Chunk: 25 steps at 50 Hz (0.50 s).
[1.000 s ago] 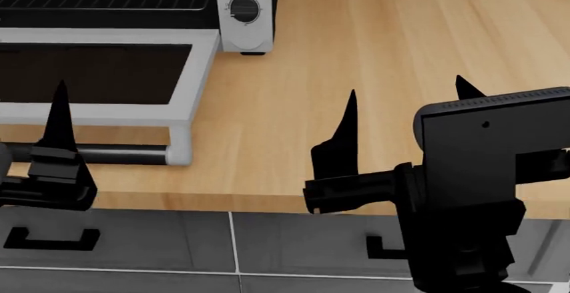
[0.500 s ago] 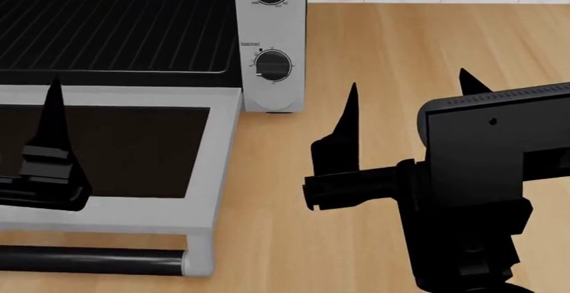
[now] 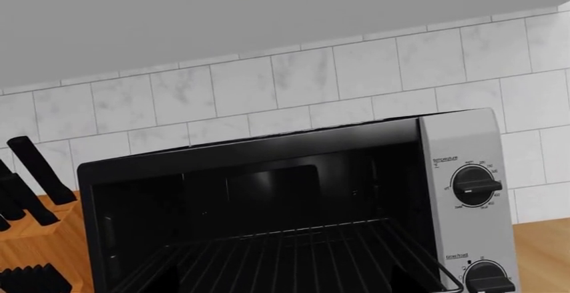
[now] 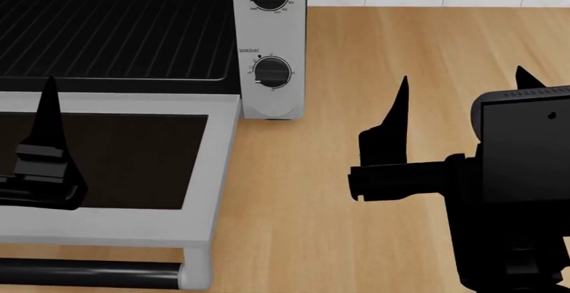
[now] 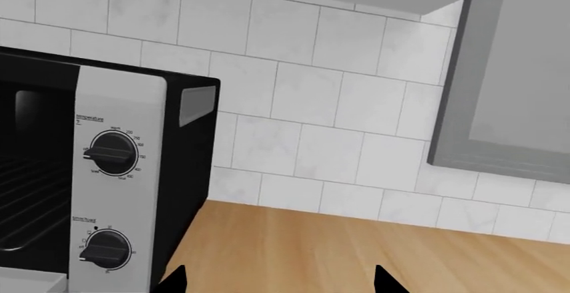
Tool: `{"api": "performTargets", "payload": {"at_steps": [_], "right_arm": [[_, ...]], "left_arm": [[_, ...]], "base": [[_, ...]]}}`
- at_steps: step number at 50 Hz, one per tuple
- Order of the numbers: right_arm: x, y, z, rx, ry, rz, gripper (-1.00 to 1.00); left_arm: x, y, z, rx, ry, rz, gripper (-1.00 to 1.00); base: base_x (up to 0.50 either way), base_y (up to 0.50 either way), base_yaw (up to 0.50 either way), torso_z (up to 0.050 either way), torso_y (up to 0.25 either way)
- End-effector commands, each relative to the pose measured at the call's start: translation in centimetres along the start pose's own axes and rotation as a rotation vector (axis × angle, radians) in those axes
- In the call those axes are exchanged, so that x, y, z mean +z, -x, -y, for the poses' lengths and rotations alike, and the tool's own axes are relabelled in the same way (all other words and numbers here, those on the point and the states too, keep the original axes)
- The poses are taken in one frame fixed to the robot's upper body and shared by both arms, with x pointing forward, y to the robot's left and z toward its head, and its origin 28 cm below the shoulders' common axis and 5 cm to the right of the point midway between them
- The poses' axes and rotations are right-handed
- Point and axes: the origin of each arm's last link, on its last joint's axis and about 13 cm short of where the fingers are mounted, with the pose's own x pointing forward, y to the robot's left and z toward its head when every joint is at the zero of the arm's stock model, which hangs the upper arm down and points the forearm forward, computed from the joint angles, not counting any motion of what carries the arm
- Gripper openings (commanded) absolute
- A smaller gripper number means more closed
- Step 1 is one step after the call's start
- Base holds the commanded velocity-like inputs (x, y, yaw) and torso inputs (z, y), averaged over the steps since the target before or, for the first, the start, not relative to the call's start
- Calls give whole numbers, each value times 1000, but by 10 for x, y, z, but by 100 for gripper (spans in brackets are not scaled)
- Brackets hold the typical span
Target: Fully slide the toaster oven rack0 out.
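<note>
rack0 (image 4: 111,36) sits partly cropped (door down); right hand (image 4: 460,99) released, left hand (image 4: 45,146) unclear.

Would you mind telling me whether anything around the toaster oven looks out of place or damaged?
Nothing stands out. The toaster oven sits square on the countertop, its door lies open flat, and the rack0 rests level inside.

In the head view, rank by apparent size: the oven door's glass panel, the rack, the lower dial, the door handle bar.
1. rack0, though cut off by the frame
2. glass panel, also cropped, so these two are close
3. door handle bar
4. lower dial, clearly smallest
</note>
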Motion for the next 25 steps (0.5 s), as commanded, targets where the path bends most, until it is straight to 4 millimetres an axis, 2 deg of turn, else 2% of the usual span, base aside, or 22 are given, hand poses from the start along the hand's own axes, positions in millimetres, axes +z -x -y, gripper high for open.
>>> {"api": "performTargets", "payload": {"at_steps": [1, 10, 25], "right_arm": [[1, 1, 2, -12, 6, 2, 100], [1, 2, 2, -11, 5, 6, 100], [1, 2, 2, -6, 7, 10, 100]], "left_arm": [[0, 1, -1, 2, 2, -2, 100], [0, 1, -1, 0, 2, -1, 100], [1, 2, -1, -5, 4, 3, 100]], "base": [[0, 0, 0, 0, 0], [0, 0, 0, 0, 0], [294, 0, 0, 0, 0]]}}
